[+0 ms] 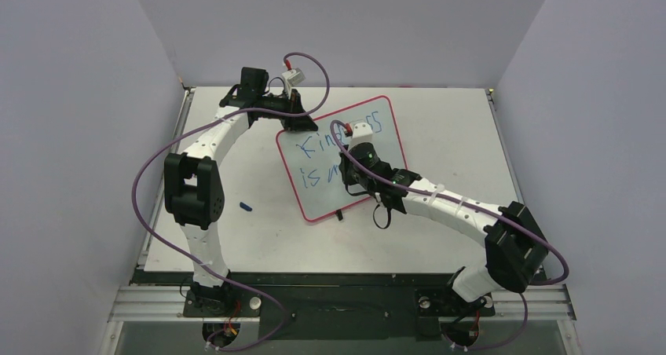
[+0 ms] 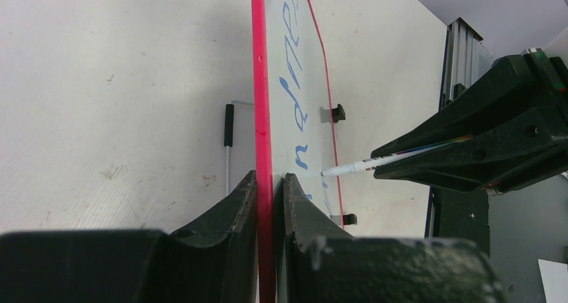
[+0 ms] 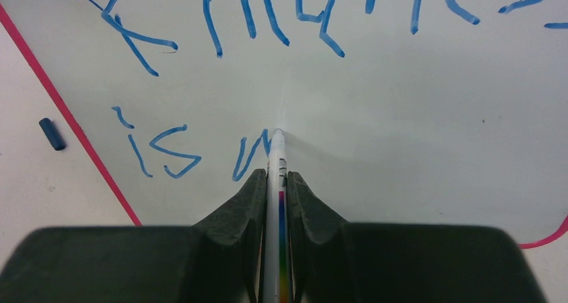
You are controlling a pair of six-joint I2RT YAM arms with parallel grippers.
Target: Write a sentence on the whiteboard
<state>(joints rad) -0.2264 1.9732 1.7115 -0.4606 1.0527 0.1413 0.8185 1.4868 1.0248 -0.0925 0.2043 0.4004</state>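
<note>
Whiteboard (image 1: 330, 202) rim pinched by left gripper (image 2: 271, 177); right gripper (image 3: 276, 174) clamps marker (image 3: 276, 155), partly covering sentence (image 3: 174, 150) overhead.

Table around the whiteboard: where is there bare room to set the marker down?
Widest bare table: right of the whiteboard, out to the table's right edge. Smaller patch: between the left arm and the board's left rim, beside the blue cap. Crowded: the far corner where the left hand clamps the rim, and under the right hand's marker.
</note>
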